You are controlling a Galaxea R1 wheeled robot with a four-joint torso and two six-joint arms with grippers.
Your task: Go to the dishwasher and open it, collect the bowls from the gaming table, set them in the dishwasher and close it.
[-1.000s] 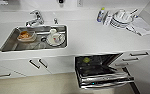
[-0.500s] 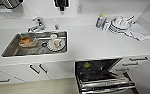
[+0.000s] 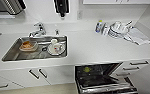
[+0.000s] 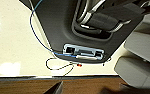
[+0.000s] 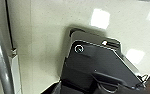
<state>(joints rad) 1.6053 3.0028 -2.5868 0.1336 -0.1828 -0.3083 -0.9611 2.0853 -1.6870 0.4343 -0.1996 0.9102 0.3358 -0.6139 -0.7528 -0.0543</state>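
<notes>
Head camera looks steeply down on the white counter (image 3: 96,47) from above; both wrist cameras face pale glossy floor (image 4: 13,45), close to the robot's body.

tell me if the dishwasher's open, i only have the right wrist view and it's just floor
Observer: Yes. In the head view the dishwasher stands open under the counter, its door folded down.
Operator: anything inside
Observer: A small yellow-green round thing sits at the back of the dark interior. It may be the yellow-green bowl, but it is too blurred to be sure.
Operator: whats in the sink
Observer: The sink holds a container with something orange in it and some white dishes.
</notes>
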